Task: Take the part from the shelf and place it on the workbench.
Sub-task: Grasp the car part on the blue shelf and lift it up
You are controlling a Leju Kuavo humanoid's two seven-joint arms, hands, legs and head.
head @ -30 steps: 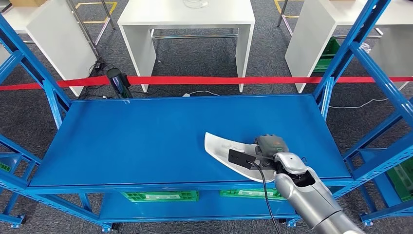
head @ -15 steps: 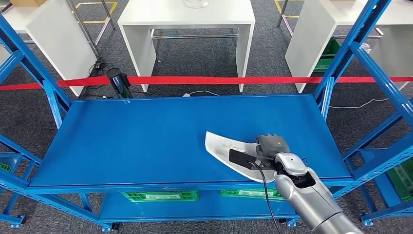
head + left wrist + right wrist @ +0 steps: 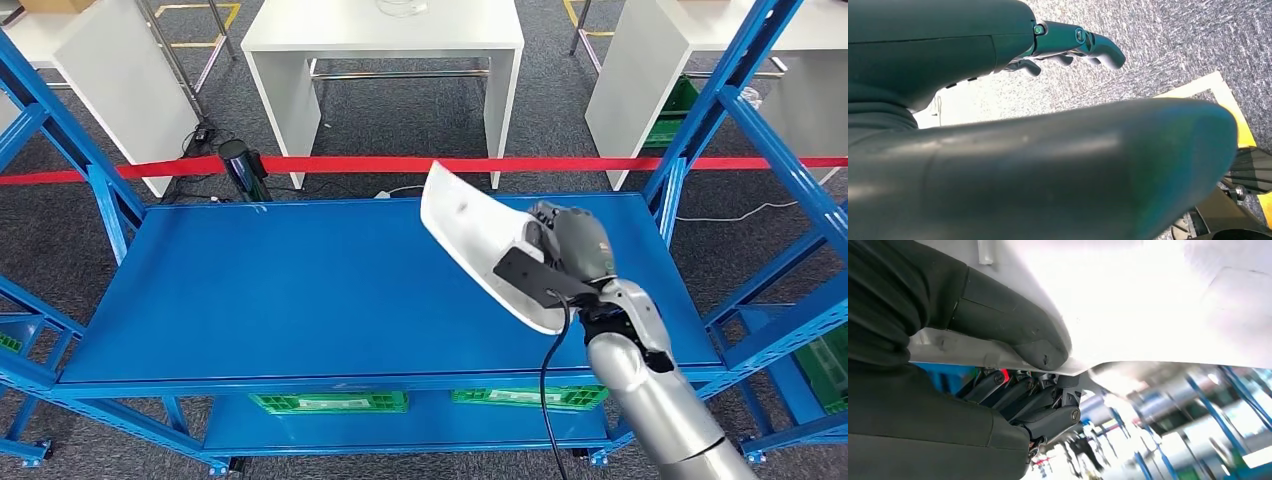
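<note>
Right hand clamped on the white part, thumb pressed across one face and darker fingers curled under the opposite edge, as the right wrist view shows close up. Part held clear of the blue shelf, tilted steeply, its pointed end up toward the red tape and its broad end down by the wrist. Silver right forearm rising from the lower right, a black cable hanging beside it. Left hand over grey carpet, fingers loosely curved and apart from the thumb, nothing between them. Beyond the tape, a white workbench standing on the carpet. Green crates on the lower level under the shelf.
</note>
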